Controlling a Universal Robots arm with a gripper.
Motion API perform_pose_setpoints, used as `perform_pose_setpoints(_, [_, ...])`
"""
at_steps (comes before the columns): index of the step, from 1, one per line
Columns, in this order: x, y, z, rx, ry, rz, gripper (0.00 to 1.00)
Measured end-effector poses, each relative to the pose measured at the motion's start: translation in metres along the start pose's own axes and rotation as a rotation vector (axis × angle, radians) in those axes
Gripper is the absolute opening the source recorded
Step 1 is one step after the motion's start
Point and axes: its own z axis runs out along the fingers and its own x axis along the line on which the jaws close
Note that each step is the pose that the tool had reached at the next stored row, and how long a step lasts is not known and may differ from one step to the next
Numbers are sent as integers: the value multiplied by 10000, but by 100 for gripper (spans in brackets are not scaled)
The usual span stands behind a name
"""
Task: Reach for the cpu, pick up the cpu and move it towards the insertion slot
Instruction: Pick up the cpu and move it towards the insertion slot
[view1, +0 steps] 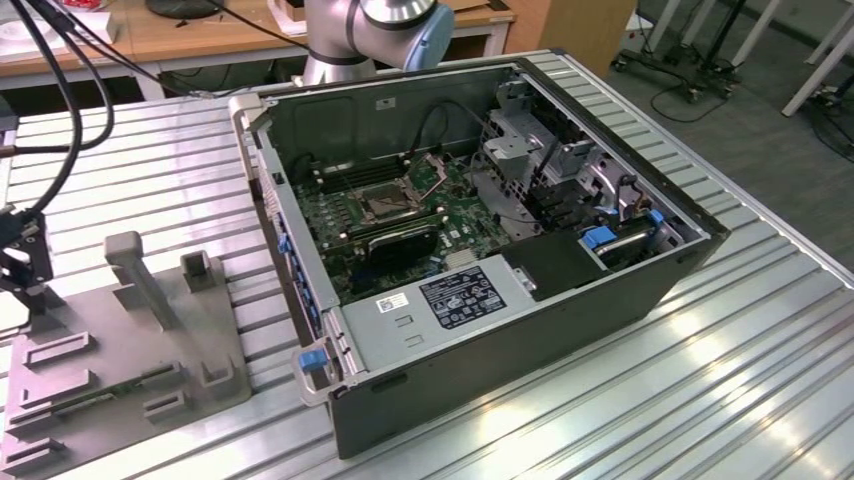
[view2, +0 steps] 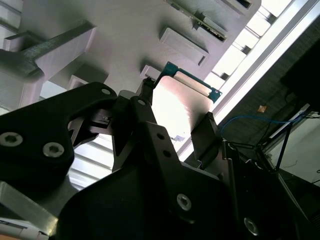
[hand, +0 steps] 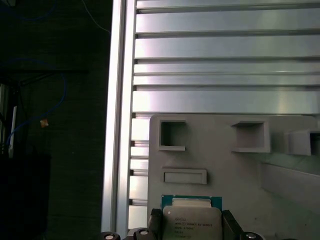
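Right now my jaws are clamped on the cpu (hand: 192, 222), gripping it by two opposite edges, as both wrist views show. Its pale metal face with a green rim is plain in the first wrist view. Beneath it lies the grey tray (hand: 225, 165) with its square recesses; whether the cpu touches the tray I cannot tell. Beyond the tray runs the ribbed metal worktop (hand: 225, 50). Farther off, the open computer case (view1: 478, 328) stands toward the exterior view's right of the tray. The insertion slot (view1: 384, 205) sits inside it, well apart from the cpu.
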Motion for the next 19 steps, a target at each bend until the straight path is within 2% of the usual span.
perform_pose_setpoints(19, [0,3,-44,0,-1,1,55])
